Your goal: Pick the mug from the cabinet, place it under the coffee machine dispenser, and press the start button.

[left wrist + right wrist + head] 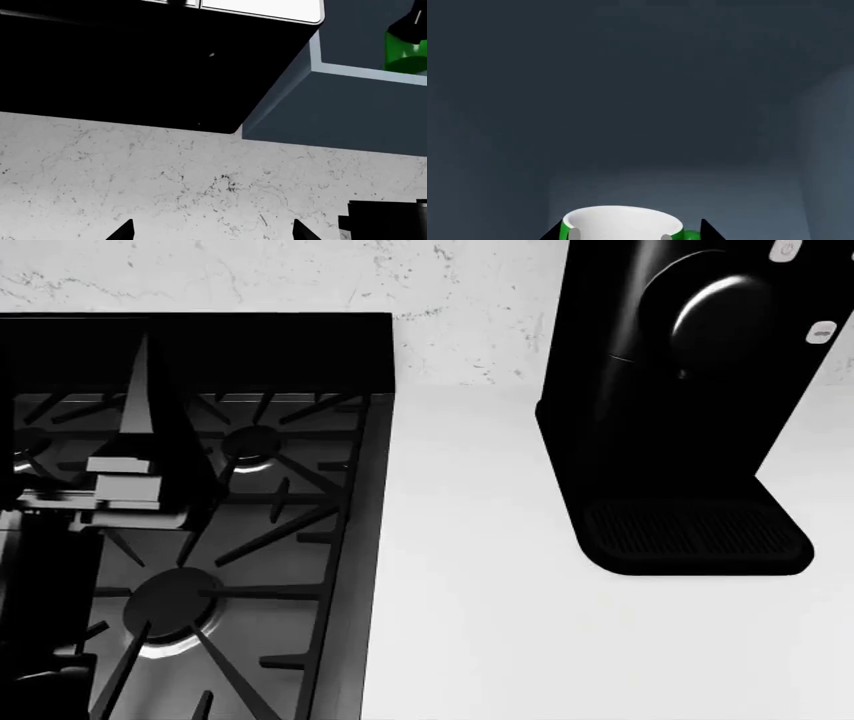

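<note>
Right tool (pixel 627 235) inside the blue-grey cabinet (pixel 640 100), fingertips spread either side of the mug (pixel 620 222). Mug sits directly between the tips, rim and white inside facing the wrist camera, green handle bulge beside one tip. Contact not confirmed: tips appear just beside the wall, so grasp state cannot be told from the right wrist view; judged at or near closing.

Mug long axis upright on the cabinet floor, running roughly square to the line between the tips. Right arm clearly nearer; judged the working arm.

Left tool (pixel 212 232) released, tips well apart, nothing between them, facing the marbled wall. Mug (pixel 405 50) well away from this tool, up on the cabinet ledge, with a dark arm part at it.

Dispenser (pixel 721 320) and drip tray (pixel 694 535) on the bench (pixel 467 620), tray bare; placement and button press not yet done.
</note>
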Robot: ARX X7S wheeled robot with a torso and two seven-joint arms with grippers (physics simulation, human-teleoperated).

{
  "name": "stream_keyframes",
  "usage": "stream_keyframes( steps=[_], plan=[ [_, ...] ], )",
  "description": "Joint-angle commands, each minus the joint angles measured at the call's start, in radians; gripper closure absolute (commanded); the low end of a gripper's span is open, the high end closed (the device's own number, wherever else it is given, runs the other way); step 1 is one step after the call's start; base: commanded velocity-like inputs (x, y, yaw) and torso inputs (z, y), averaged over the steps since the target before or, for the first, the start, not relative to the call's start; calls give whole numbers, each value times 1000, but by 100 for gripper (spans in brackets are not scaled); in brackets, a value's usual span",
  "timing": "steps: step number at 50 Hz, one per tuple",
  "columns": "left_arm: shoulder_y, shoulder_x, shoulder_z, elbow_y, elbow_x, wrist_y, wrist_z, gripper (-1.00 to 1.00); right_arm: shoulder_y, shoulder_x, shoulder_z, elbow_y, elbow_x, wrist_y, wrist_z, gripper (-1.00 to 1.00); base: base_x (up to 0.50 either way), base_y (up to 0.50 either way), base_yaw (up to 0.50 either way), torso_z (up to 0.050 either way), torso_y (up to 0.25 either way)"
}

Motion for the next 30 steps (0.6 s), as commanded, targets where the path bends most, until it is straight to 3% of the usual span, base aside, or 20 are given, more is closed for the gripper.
stream_keyframes(
  steps=[1,8,25,30],
  plan=[
    [-9,-6,6,6,-6,-5,-8,-100,29,5,-20,0,-32,-106,-35,100,0,0,0,0,0],
    [-8,-9,4,6,-8,-2,-12,-100,33,0,-31,0,-32,-108,-53,100,-35,0,0,0,0],
    [-4,-13,9,5,-8,6,-15,-100,61,15,-51,0,-28,-111,-75,100,-488,0,0,0,1],
    [-5,-15,13,6,-9,7,-17,-100,77,21,-44,0,-25,-123,-98,100,-22,0,0,0,0]
  ],
)
